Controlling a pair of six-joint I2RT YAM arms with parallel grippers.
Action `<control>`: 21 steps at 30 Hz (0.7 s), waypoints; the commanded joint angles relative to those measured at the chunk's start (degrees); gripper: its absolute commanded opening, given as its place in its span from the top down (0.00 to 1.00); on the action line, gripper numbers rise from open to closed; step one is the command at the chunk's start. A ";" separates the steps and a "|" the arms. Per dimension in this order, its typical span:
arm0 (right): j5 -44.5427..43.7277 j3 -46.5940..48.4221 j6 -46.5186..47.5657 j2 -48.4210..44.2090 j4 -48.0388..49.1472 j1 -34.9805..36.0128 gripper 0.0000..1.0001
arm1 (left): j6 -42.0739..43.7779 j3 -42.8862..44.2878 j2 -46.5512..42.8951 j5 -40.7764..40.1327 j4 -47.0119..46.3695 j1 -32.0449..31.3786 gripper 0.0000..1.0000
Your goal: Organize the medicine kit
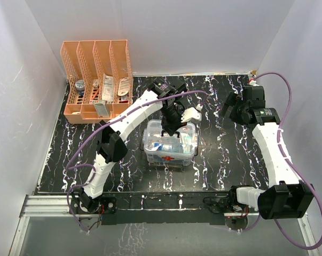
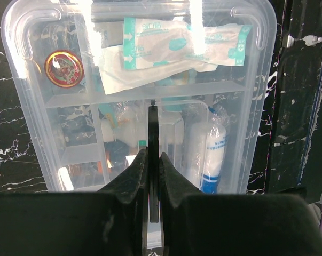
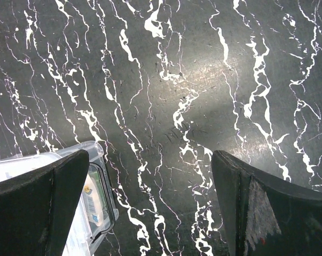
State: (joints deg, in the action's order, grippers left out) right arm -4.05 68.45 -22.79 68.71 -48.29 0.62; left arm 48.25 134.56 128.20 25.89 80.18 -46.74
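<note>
The medicine kit [image 1: 159, 156], a deep clear plastic box with a red cross on its near wall, sits near the middle of the black white-veined surface [image 1: 230, 154], roughly between the two arms and closer to the left one. The left arm reaches forward over it, and the left hand [image 1: 171, 127] hangs above the far half of the box with its fingers [image 2: 169, 170] pressed together. A thin dark strip shows between them in the left wrist view; what it is cannot be told. Through the clear plastic below that hand, the kit [image 2: 14, 80] shows a round red and gold tin [image 2: 64, 68] in one far corner, teal and white sealed packets [image 2: 177, 45] lying across the right end, and a wrapped white roll with blue print [image 2: 213, 154] along one side among the dividers. The lid looks to be on. The right hand [image 1: 229, 109] is held well to the right of the box, over bare surface [image 3: 177, 80], its fingers [image 3: 70, 186] spread wide with nothing between them; a rounded corner of the kit [image 3: 99, 197] shows at the lower left of the right wrist view. An orange slotted file rack [image 1: 99, 58] stands at the far left corner, well apart from the kit, with small packets in its slots.
</note>
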 commanded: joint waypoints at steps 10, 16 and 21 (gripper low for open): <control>-1.10 -0.56 -0.18 -2.46 0.37 -0.27 0.02 | -2.60 -0.16 0.06 2.44 -0.81 -2.12 0.30; -0.89 -0.51 -0.23 -2.18 0.65 -0.27 0.02 | -5.52 1.01 -2.33 -0.87 -3.62 -2.06 0.02; -0.78 -0.72 -0.24 -1.94 1.17 -0.27 0.02 | -5.26 1.35 -5.13 -3.03 -5.64 -2.04 0.01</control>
State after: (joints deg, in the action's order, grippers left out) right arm -4.58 67.66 -22.81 66.94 -49.54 0.62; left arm 43.13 134.58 128.22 24.88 76.01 -48.77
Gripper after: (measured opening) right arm 0.983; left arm 0.982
